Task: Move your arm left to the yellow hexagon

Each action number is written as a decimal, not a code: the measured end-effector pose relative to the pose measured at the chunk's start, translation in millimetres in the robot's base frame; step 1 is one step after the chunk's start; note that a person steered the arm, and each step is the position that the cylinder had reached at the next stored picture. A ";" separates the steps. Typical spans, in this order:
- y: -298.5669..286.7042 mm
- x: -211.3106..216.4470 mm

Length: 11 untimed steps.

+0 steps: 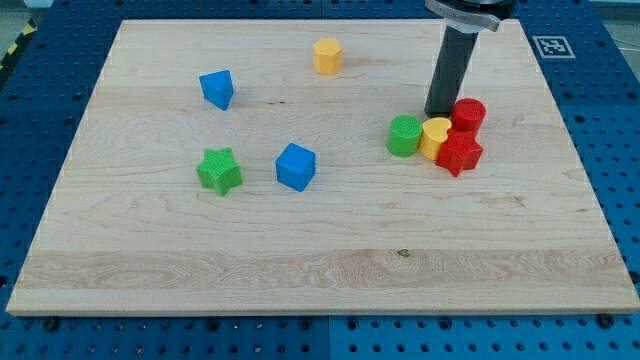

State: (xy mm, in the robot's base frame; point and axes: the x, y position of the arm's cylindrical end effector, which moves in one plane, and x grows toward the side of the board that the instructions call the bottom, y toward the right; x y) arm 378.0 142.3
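Note:
The yellow hexagon [327, 55] sits near the view's top, a little right of centre. My tip [438, 112] rests on the board well to the right of it and lower, just above a cluster of blocks. That cluster holds a green cylinder [404, 136], a yellow heart-shaped block [435, 137], a red cylinder [468, 114] and a red star-like block [460, 153]. The tip stands close to the yellow heart and the red cylinder.
A blue triangular block [217, 88] lies at upper left. A green star [220, 170] and a blue cube [296, 166] lie left of centre. The wooden board [320, 270] rests on a blue perforated table.

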 end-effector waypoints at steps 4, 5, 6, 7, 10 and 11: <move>-124.6 -22.7; -144.5 -24.8; -145.0 -33.0; -145.0 -44.6; -194.2 -77.3; -211.4 -91.2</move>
